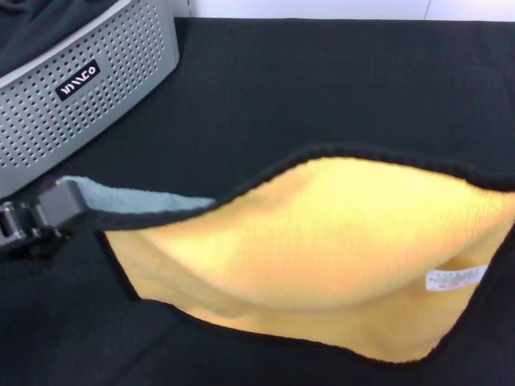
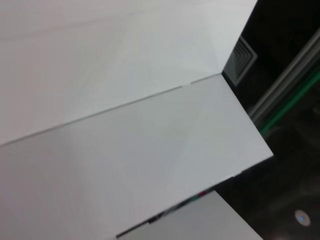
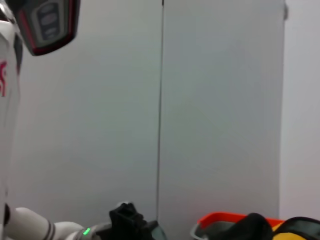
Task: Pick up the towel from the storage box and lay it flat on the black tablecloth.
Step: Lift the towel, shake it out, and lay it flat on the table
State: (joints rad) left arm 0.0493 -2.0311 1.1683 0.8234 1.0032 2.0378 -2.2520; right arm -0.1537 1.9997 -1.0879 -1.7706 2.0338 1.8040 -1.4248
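The left end effector [image 1: 60, 205] is matte black and blocky, with silvery metal fittings behind; the right wrist view shows a white arm segment with a green light.

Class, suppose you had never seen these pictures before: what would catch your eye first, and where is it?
The yellow-orange towel dominates the head view, stretched across the black tablecloth with its white label near the right edge. The left gripper pinches its grey-backed corner at the left. Behind it, at upper left, stands the perforated grey storage box.
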